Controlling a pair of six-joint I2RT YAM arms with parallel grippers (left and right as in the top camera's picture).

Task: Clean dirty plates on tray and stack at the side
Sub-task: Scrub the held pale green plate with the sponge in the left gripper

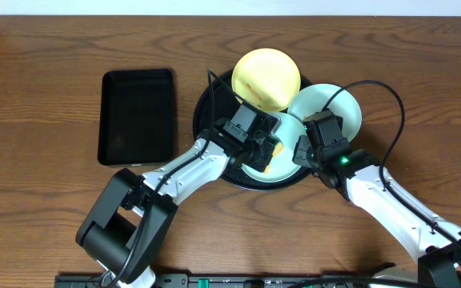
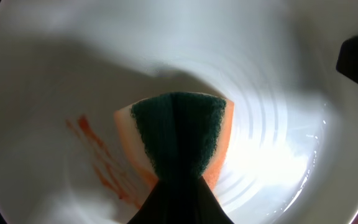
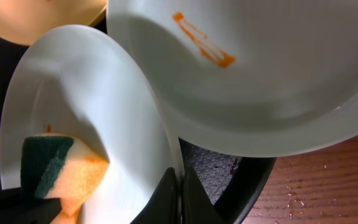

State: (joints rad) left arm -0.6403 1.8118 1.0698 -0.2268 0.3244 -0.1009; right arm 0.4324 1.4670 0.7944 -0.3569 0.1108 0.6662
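Note:
The round black tray (image 1: 206,100) holds three plates: a pale yellow plate (image 1: 266,76) at the back, a mint plate (image 1: 336,102) at the right, and a tilted mint plate (image 1: 286,128) at the front. My left gripper (image 1: 264,152) is shut on an orange sponge with a green scrub face (image 2: 179,134) and presses it into the tilted plate (image 2: 278,74), next to orange smears (image 2: 98,162). My right gripper (image 3: 180,186) is shut on that plate's rim (image 3: 129,99). The right mint plate (image 3: 278,74) carries an orange smear (image 3: 201,40).
A rectangular black tray (image 1: 138,114) lies on the wooden table (image 1: 38,96) to the left of the round tray. Both arms reach in from the front edge and meet over the tray's front half.

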